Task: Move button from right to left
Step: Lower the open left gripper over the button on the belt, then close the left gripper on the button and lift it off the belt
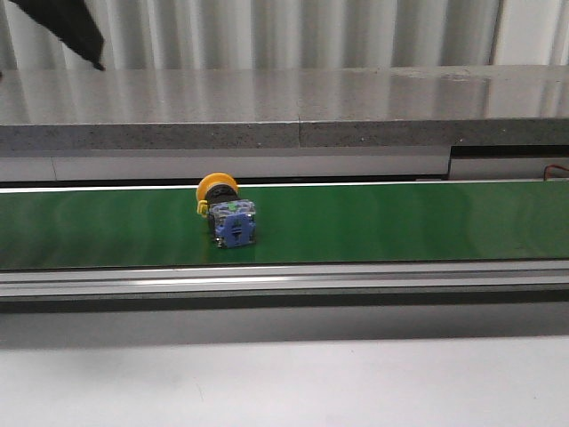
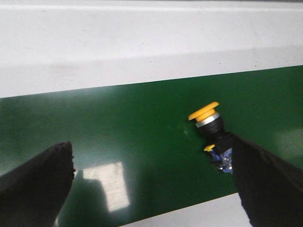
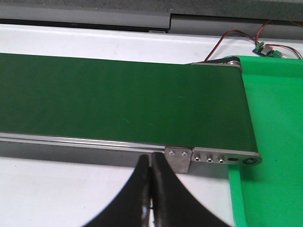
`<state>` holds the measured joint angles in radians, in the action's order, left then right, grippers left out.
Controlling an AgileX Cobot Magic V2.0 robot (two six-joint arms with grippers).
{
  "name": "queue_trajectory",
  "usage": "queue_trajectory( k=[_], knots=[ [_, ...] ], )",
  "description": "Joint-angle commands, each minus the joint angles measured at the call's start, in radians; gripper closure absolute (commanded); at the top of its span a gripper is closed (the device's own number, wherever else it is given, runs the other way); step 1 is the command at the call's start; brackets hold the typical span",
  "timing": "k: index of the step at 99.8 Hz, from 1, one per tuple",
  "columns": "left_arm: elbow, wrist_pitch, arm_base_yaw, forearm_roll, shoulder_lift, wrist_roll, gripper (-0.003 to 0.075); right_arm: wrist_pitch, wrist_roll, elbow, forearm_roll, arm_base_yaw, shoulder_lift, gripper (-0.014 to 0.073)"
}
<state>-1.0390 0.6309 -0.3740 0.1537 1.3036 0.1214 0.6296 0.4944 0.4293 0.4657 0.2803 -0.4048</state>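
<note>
Because the button (image 1: 226,211) lies on its side on the green belt (image 1: 400,227), left of the belt's middle in the front view, its round cap makes it liable to roll or pivot if a finger nudges it off-centre. In the left wrist view the left gripper (image 2: 156,182) has its fingers (image 2: 35,177) spread wide with nothing between them, and the button (image 2: 212,130) sits right at the edge of the far finger, not in the gap. Closing from here would catch nothing, as the fingers are still high above the belt. That finger does not touch the block yet, though it hides part of it from view.

The right gripper (image 3: 150,189) hangs over the pale surface (image 3: 61,189) by the belt's end, its fingers pressed together and holding nothing.

The cap is a smooth yellow-orange mushroom disc above a silvery ring and black collar; the block is boxy, blue-grey with green bits, offering flatter faces to pinch. The belt is matte green with a glossy patch of reflected light, edged by a brushed metal rail (image 1: 284,283). The black fingers look soft and faintly textured.
</note>
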Motion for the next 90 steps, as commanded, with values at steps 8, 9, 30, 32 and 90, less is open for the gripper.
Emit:
queue_trajectory(
  k=[8,9,30,32,90],
  knots=[
    [-0.081,-0.064,-0.069,-0.010,0.072,0.025,0.0082,-0.057,0.007,0.025,0.026,0.001,-0.002,0.0661],
    [-0.084,-0.064,-0.073,-0.010,0.079,0.025,0.0082,-0.057,0.007,0.025,0.026,0.001,-0.002,0.0661],
    [-0.097,-0.072,-0.106,-0.010,0.169,0.027,0.0082,-0.057,0.007,0.025,0.026,0.001,-0.002,0.0661],
    [-0.097,-0.075,-0.108,-0.010,0.174,0.027,0.0082,-0.057,0.007,0.025,0.026,0.001,-0.002,0.0661],
    [-0.097,-0.114,-0.138,-0.017,0.294,0.034,0.0082,-0.057,0.007,0.025,0.026,0.001,-0.002,0.0661]
  ],
)
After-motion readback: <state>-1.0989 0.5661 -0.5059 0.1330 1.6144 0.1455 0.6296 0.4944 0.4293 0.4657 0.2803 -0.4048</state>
